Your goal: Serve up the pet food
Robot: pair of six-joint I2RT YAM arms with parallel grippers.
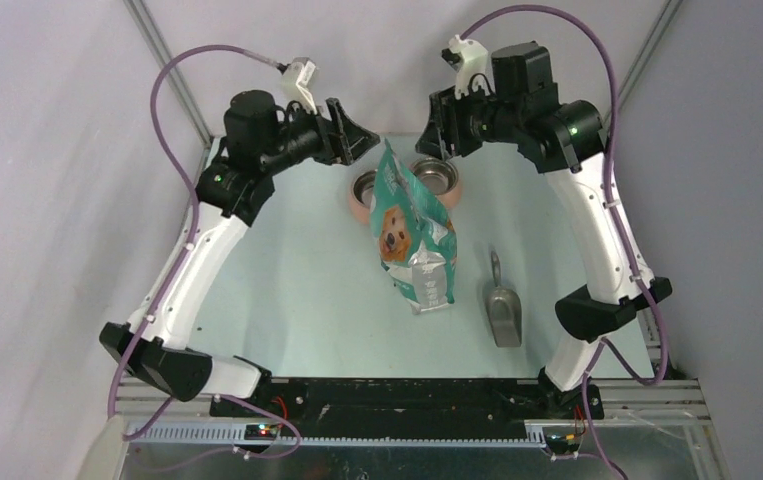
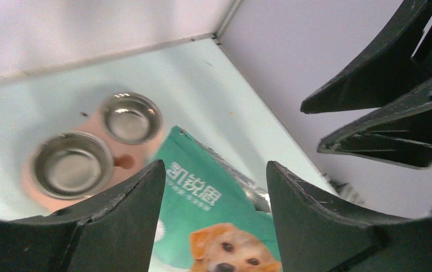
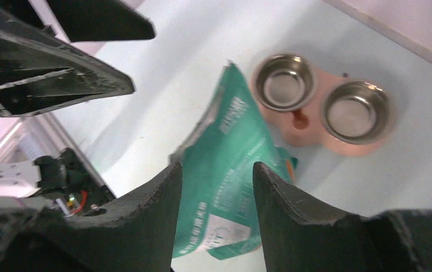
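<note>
Pale green surface (image 1: 297, 290) under grey walls carries the lot: a teal bag (image 1: 415, 235) printed with a dog, a pink feeder (image 1: 355, 208) with two steel bowls (image 2: 72, 164), and a grey scoop (image 1: 502, 310). No pet food shows anywhere. The bowls are bare metal, so the kibble is presumably inside the bag.

Both the left jaws and the right jaws hang apart and hold nothing. The bag's top sits below and between the two pairs. Each wrist view shows the bag through the gap of its own jaws. The feeder lies just beyond the bag, under the jaws' far side. The scoop lies well back from both pairs, toward the arm bases.

The bag is the main risk. It stands leaning and looks light and crinkly, so a one-sided touch from either pair would likely topple it onto the feeder or skid it away. A pinch on loose foil could slip. Whether the top is open cannot be told. If it is, a tip would scatter kibble over the surface. The two pairs are close together and could also knock each other.
</note>
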